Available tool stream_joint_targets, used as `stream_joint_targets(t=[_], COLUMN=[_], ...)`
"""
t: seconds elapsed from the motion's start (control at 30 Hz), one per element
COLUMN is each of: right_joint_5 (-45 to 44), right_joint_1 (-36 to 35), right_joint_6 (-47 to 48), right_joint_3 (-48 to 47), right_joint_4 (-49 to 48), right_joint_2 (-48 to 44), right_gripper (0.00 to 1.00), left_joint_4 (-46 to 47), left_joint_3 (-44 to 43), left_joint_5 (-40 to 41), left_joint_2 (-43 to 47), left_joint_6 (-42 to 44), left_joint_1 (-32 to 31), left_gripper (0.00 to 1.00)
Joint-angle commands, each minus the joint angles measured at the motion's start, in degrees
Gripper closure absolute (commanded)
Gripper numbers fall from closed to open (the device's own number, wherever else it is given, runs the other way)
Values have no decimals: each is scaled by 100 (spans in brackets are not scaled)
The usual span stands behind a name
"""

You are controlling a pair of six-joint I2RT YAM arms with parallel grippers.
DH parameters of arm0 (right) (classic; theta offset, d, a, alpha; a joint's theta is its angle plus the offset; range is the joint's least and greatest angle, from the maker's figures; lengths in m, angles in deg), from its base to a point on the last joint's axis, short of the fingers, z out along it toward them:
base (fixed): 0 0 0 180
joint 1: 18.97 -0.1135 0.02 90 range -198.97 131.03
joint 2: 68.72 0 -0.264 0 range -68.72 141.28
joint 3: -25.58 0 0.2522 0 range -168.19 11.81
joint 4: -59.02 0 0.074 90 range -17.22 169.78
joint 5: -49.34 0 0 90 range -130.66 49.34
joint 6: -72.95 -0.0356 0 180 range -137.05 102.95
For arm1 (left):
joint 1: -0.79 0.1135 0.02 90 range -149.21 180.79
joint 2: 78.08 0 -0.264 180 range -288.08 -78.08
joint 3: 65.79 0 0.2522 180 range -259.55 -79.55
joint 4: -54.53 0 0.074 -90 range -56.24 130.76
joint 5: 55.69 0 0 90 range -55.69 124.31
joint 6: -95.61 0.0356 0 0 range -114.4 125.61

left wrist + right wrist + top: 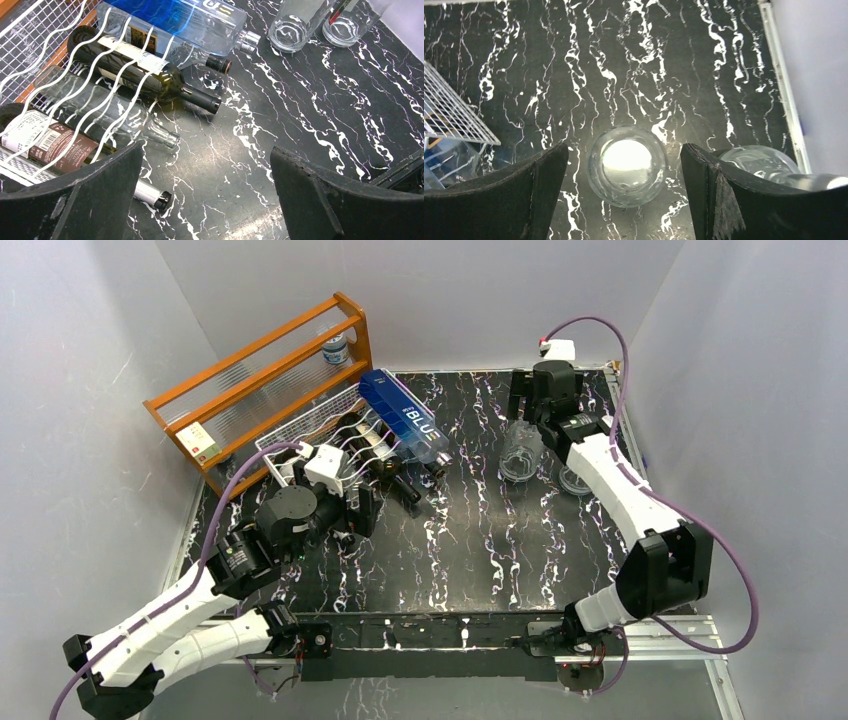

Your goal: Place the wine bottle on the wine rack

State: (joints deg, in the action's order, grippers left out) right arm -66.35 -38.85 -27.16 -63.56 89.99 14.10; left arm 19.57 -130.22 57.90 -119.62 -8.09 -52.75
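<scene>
The white wire wine rack (300, 430) stands at the back left; in the left wrist view (30, 55) its wavy wires lie over several bottles. These are a blue-and-clear bottle (175, 20), a dark wine bottle with a white label (145, 70), a clear bottle (100, 107) and a brown-labelled bottle (45, 140) with a silver neck (147, 194). Their necks stick out over the table. My left gripper (207, 200) is open and empty, just in front of the rack (350, 508). My right gripper (624, 195) is open and empty above a glass.
An orange wooden shelf frame (260, 370) stands behind the rack. Two clear glasses (626, 165) (759, 160) stand on the black marbled table (480, 540) at the back right, under my right gripper (524, 422). Grey walls close in the sides.
</scene>
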Motion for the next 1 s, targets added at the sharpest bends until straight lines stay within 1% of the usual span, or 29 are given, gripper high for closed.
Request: stream_joint_targets(t=[0.0,0.07,0.2,0.3,0.33,0.37,0.47,0.57,0.67,0.8,0.97], right_joint_5=[320,370,518,514,506,491,415,513,803,1227,810], right_joint_1=[-2,41,77,80,82,75,76,74,63,-93,-633], right_joint_6=[-219,-219,-221,-229,-213,-204,-168,-103,-131,-258,-283], right_joint_3=[-140,-117,-256,-185,-143,-109,-92,-44,17,46,-46], right_joint_4=[-28,-62,280,465,494,512,623,668,760,1004,1618], right_joint_2=[171,232,386,347,320,302,259,145,-14,-307,-675], right_gripper=[8,10,21,29,33,41,59,71,76,78,78], left_joint_4=[99,98,98,98,105,101,95,110,98,138,301], left_joint_3=[-29,-22,-8,-14,-13,-5,34,79,58,47,66], left_joint_5=[-48,-48,-48,-54,-56,-57,-72,-74,-61,-83,-156], left_joint_2=[32,32,8,1,-3,-3,18,57,58,6,-189], left_joint_6=[-76,-81,-93,-97,-99,-115,-219,-248,-230,-231,-226], left_joint_1=[-33,-33,-31,-26,-27,-31,-25,-28,-29,-28,-31], left_gripper=[2,2,2,2,2,2,2,2,2,2,2])
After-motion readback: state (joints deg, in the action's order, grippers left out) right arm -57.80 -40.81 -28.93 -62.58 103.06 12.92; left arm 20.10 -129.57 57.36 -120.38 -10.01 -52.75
